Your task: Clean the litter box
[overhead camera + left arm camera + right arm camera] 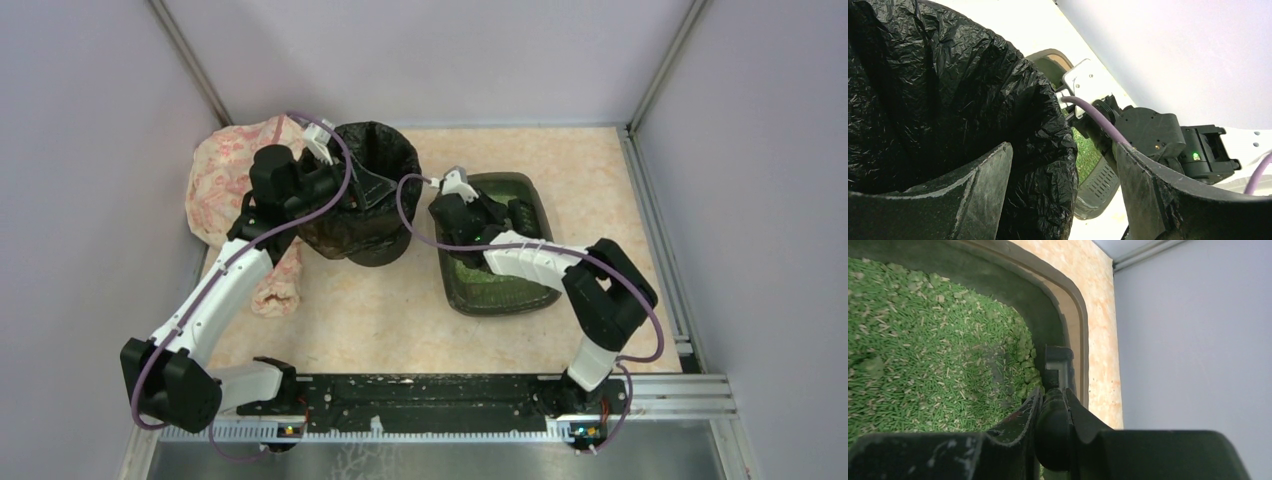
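The litter box (500, 300), a dark grey-green tray of green litter (923, 340), lies right of centre. Its rim (1068, 305) curves along the right wrist view. My right gripper (488, 215) (1053, 405) hangs low over its far end, shut on the dark handle of a scoop (1058, 365). The tray's slotted end (1100, 182) shows in the left wrist view. My left gripper (365, 190) (1063, 190) is open at the round bin (375, 140). Its fingers (973, 195) straddle the bin's right rim and black bag (948, 100).
A pink patterned cloth bundle (225, 180) lies left of the bin against the left wall. A black rail (420, 395) runs along the near edge. Purple cables loop off both wrists. Pale walls close in the back and sides.
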### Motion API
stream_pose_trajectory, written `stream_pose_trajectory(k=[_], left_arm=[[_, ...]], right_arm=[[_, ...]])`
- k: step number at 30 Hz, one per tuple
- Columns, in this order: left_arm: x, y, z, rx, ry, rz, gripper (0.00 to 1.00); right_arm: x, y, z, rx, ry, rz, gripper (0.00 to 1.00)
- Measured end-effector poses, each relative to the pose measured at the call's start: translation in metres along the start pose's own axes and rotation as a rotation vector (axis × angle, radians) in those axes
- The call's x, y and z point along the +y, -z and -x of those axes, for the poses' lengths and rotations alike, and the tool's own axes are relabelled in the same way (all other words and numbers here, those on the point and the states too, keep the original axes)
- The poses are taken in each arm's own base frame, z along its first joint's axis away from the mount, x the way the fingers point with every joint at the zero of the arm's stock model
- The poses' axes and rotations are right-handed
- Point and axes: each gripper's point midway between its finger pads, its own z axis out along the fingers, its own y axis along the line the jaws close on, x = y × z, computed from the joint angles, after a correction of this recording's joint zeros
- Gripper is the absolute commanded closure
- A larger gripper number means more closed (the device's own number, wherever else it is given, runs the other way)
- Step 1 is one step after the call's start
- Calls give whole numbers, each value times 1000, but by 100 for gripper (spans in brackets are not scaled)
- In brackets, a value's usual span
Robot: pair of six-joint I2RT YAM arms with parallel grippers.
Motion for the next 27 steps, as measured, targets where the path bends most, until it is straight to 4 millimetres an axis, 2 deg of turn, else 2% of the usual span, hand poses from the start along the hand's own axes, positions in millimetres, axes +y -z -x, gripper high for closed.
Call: stream_pose_trajectory(k=[7, 13, 22, 27], left_arm=[[-2, 0, 1, -3, -1, -9, 18], [-3, -1, 0, -1, 0, -12, 18], [-3, -2, -2, 9, 7, -19, 18], [-3, -2, -2, 10, 7, -22, 18]], right_arm=[[9, -9, -14, 23, -31, 8, 100], [21, -10, -12, 12, -109, 88, 100], [-7, -1, -9, -1, -321, 217, 100], [-14, -3, -5, -12, -437, 306, 100]])
